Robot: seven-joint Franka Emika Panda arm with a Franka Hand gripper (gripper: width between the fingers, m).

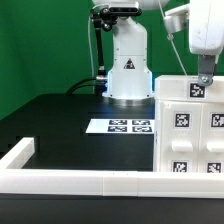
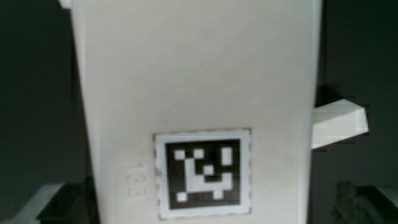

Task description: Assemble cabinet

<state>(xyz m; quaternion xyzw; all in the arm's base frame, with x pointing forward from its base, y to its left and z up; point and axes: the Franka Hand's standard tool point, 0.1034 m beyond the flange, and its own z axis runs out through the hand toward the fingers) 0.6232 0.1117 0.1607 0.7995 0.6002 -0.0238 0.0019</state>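
Observation:
The cabinet (image 1: 190,130) is a large white block with a grid of black-and-white tags, standing at the exterior view's right. My gripper (image 1: 203,76) comes down from above onto its top edge. In the wrist view a tall white face of the cabinet (image 2: 196,90) with one tag (image 2: 205,172) fills the space between my dark fingers (image 2: 64,205), one on each side of it. The fingers stand wide apart and clear of the block's sides. A small white lug (image 2: 338,120) sticks out of one side of the block.
The marker board (image 1: 122,126) lies flat on the black table in front of the robot base (image 1: 128,70). A long low white border rail (image 1: 80,180) runs along the front and turns back at the exterior view's left (image 1: 18,155).

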